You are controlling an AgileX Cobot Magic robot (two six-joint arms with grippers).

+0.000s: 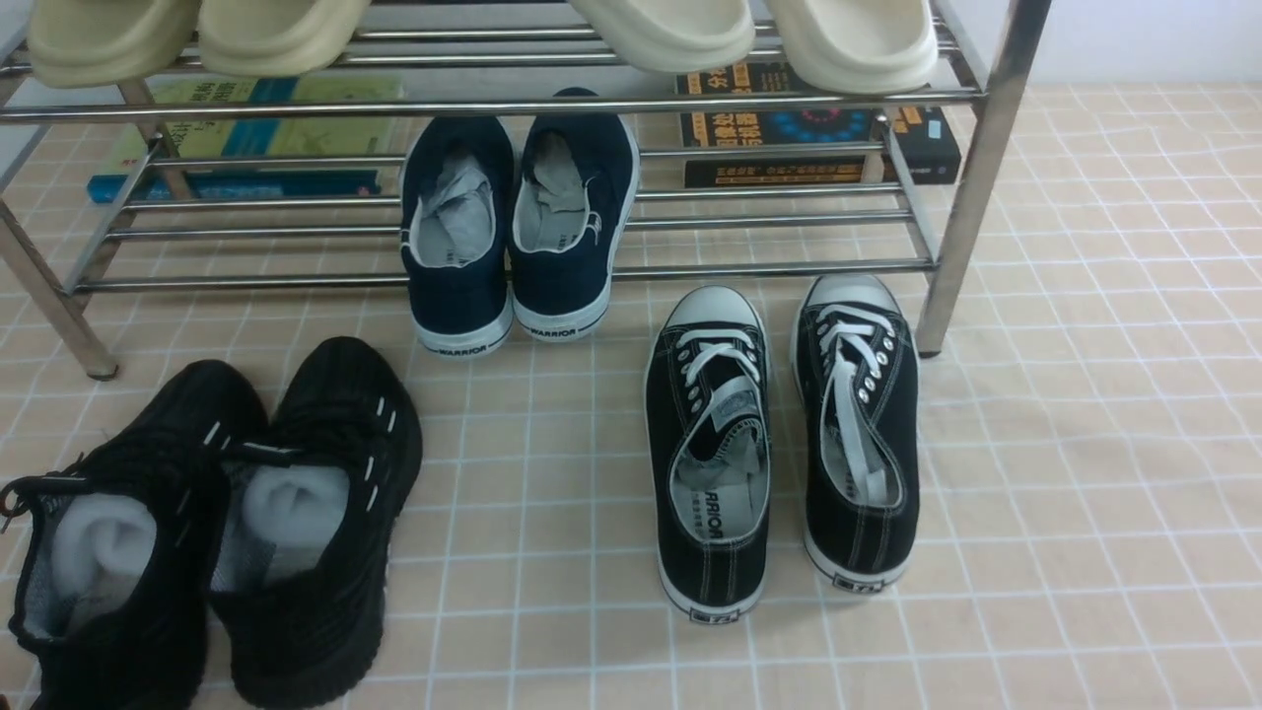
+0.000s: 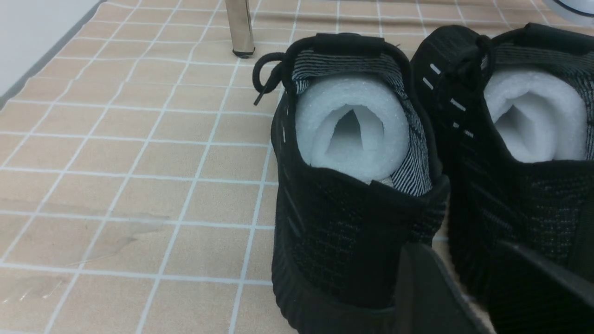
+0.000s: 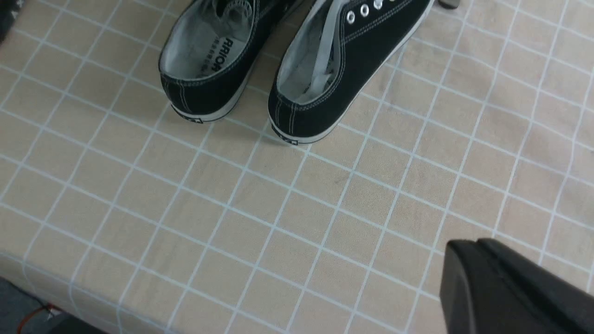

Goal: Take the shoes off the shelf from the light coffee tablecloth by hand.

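Observation:
The shoes, a black canvas lace-up pair [image 1: 779,444] with white toe caps, stand side by side on the light coffee tablecloth [image 1: 1065,444], just in front of the shelf [image 1: 493,104] and toes toward it. Their heels [image 3: 297,116] show in the right wrist view. My right gripper [image 3: 468,246] is shut with nothing in it, above bare cloth and well behind those heels. My left gripper [image 2: 459,250] is open behind the heels of another pair, black knit sneakers [image 2: 352,222], and holds nothing. Neither gripper shows in the front view.
Navy slip-ons [image 1: 518,227] sit on the shelf's lower tier, cream slippers [image 1: 197,35] on its upper tier. Books [image 1: 818,128] lie under the shelf. The black knit sneakers [image 1: 217,523] stand at the front left. The cloth's near edge [image 3: 28,287] drops off.

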